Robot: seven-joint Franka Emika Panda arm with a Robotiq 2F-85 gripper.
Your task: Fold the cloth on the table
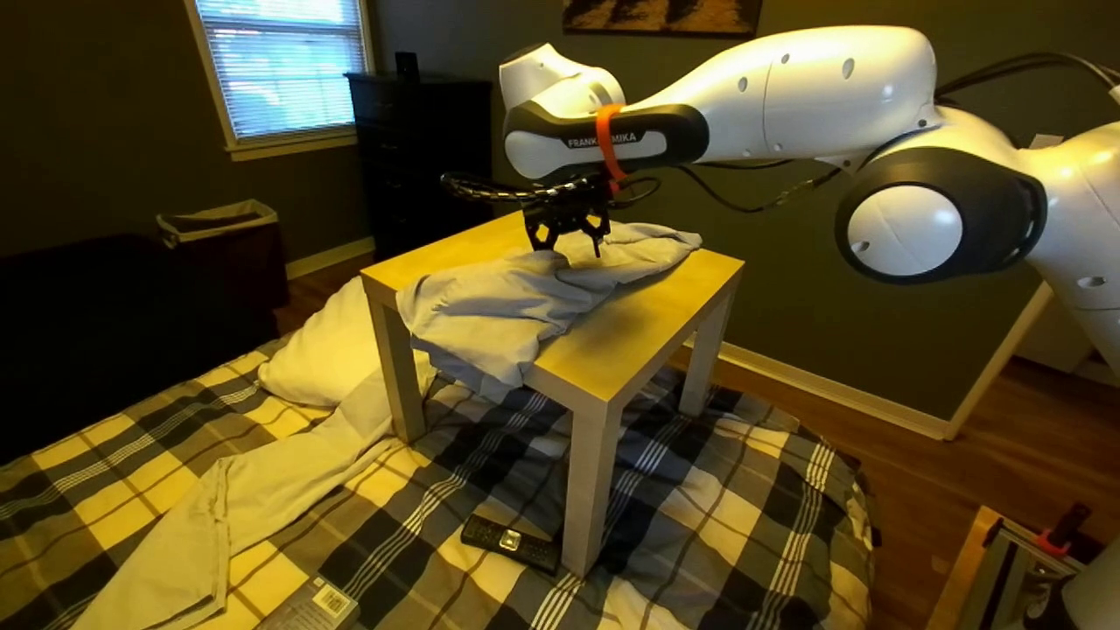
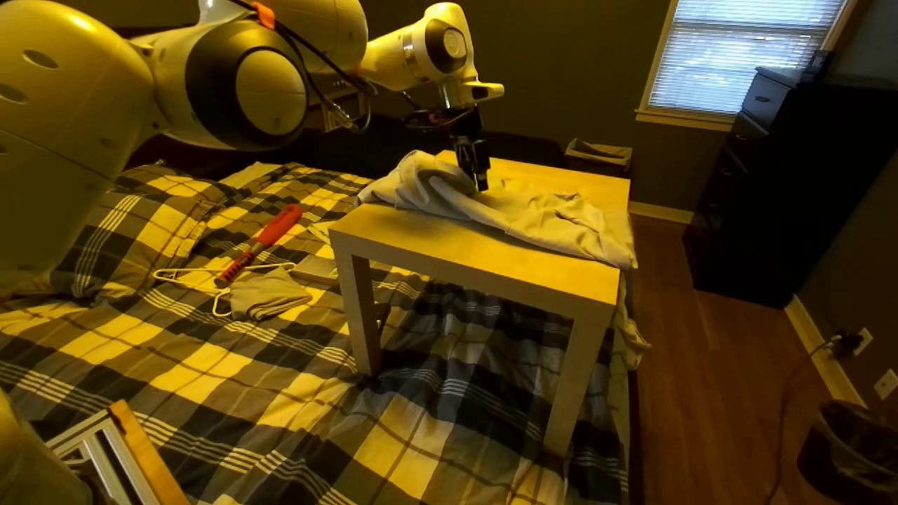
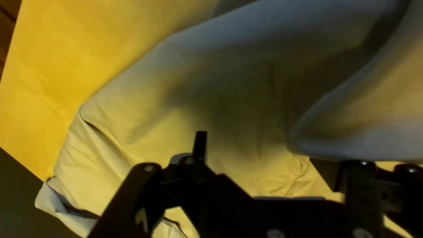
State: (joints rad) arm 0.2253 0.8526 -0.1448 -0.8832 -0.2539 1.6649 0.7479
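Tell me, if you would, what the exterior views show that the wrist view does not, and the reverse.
Only the exterior views show the arm, the window and the table legs, plus, in an exterior view, the remote.

Only the wrist view gives a close look down onto the cloth.

Both kinds share that wrinkled cloth, the yellow tabletop under it and the end effector.

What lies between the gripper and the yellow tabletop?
The wrinkled grey-white cloth lies beneath the gripper, on the tabletop; both exterior views show it.

cloth (image 3: 357, 143) blurred near pincer (image 3: 272, 157) in wrist view, box (image 1: 299, 611) cut off below, label (image 1: 332, 602) illegible
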